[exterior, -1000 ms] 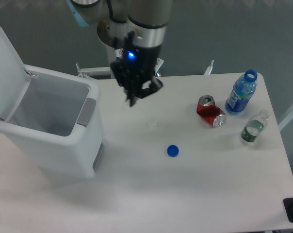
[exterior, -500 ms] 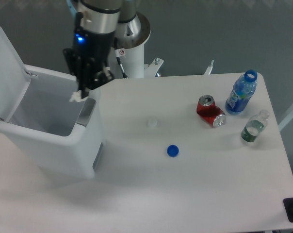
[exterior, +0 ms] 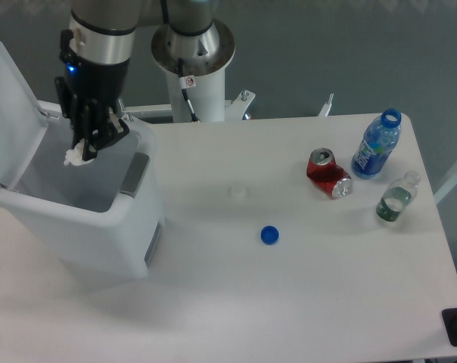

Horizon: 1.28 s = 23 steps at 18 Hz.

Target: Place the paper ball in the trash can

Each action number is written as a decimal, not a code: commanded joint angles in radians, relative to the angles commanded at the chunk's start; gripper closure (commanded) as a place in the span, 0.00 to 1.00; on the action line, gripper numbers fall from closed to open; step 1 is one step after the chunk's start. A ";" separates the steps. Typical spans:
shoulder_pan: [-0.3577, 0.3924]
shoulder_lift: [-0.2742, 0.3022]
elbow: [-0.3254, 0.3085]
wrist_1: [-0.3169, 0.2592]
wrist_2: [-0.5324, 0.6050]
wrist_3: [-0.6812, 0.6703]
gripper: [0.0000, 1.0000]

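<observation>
No wording can be made out anywhere. The arm's white column (exterior: pixel 196 83) carries a small red-and-white sticker (exterior: pixel 187 82), too small to read. Right of it, the blue bottle (exterior: pixel 377 146) and red can (exterior: pixel 327 173) have printed labels, but they're only a blur.

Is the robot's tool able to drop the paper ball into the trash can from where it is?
Probably yes. The tool holds the paper ball above the open trash can; its lid is flipped back and nothing blocks the opening.
</observation>
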 joint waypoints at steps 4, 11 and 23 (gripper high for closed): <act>-0.002 0.003 0.002 0.002 0.002 -0.002 0.00; 0.152 0.006 0.021 0.046 0.026 0.005 0.00; 0.495 -0.063 -0.089 0.216 -0.002 -0.014 0.00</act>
